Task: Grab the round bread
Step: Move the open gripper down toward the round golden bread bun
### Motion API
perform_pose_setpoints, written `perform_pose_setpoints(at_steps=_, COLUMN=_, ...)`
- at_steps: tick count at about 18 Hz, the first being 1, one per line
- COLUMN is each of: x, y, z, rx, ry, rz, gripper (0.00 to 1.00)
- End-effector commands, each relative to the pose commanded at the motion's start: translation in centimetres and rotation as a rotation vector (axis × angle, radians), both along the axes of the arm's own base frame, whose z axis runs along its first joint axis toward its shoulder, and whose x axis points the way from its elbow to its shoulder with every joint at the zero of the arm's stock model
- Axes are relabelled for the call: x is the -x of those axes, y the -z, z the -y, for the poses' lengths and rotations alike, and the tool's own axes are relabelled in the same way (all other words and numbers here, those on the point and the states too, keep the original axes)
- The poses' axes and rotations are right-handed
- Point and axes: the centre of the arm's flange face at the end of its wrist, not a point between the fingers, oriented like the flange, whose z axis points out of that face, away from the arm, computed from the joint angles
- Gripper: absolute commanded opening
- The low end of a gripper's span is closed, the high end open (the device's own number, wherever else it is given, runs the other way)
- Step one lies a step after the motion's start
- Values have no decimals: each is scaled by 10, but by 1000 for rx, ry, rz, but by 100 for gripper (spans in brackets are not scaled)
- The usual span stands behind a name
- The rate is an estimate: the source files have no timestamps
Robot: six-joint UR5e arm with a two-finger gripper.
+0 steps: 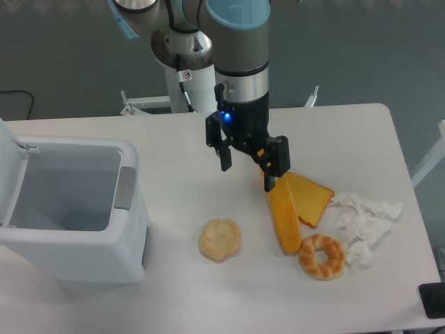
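The round bread (220,239) is a small pale-beige bun with a bumpy top, lying on the white table (174,146) near its front middle. My gripper (248,164) hangs open above the table, up and a little to the right of the bun and well apart from it. Nothing sits between its two black fingers (225,154). The right finger overlaps the top end of the long orange loaf (284,219) in this view.
A golden ring-shaped bread (321,257) lies right of the bun. A slice of toast (310,197) leans by the loaf, with crumpled white paper (361,221) beyond it. An open white bin (66,209) stands at the left.
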Motion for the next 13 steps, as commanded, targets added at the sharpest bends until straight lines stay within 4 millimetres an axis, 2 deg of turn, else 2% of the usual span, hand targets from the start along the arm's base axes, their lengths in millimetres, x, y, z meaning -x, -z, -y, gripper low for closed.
perform_pose_setpoints(at_steps=2, x=-6, y=11, z=-6, rx=10, ry=17, rz=17, gripper=100)
perform_pose_setpoints(at_steps=6, x=-7, y=30, z=-8, rx=30, ry=14, rz=44, gripper=100)
perform_pose_setpoints(at_steps=9, x=-11, y=38, z=-16, rx=38, ry=30, rz=53, gripper=100)
perform_pose_setpoints(at_steps=13, x=-14, y=63, z=-31, rx=61, ry=59, rz=83, gripper=100)
